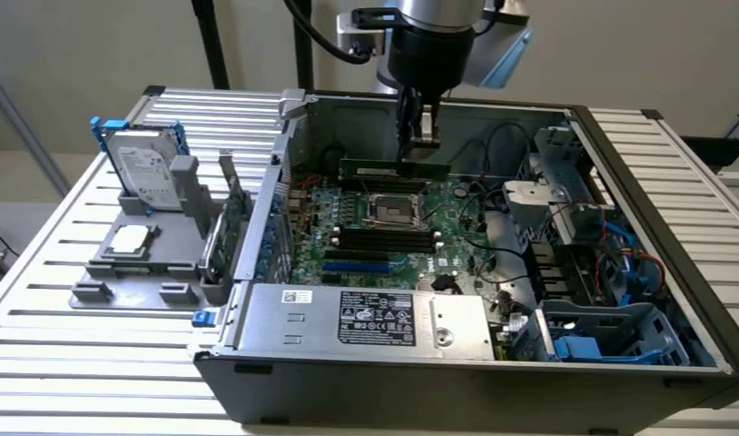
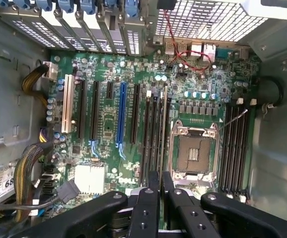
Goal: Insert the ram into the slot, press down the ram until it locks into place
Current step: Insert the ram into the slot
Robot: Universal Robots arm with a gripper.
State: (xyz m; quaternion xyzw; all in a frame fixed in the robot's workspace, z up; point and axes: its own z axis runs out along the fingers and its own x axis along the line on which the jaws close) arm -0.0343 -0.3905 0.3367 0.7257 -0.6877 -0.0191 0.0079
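**Approach and alignment step.** The gripper (image 1: 420, 145) is clamped on the upper edge of the ram (image 1: 397, 169), holding it level and clear above the motherboard (image 1: 457, 198). The slot (image 1: 376, 238) lies empty among parallel black sockets, just on the near side of the CPU socket (image 1: 388, 211). Insertion appears not yet begun. Seating would call for the stick's lower edge parallel to and centred over one socket.
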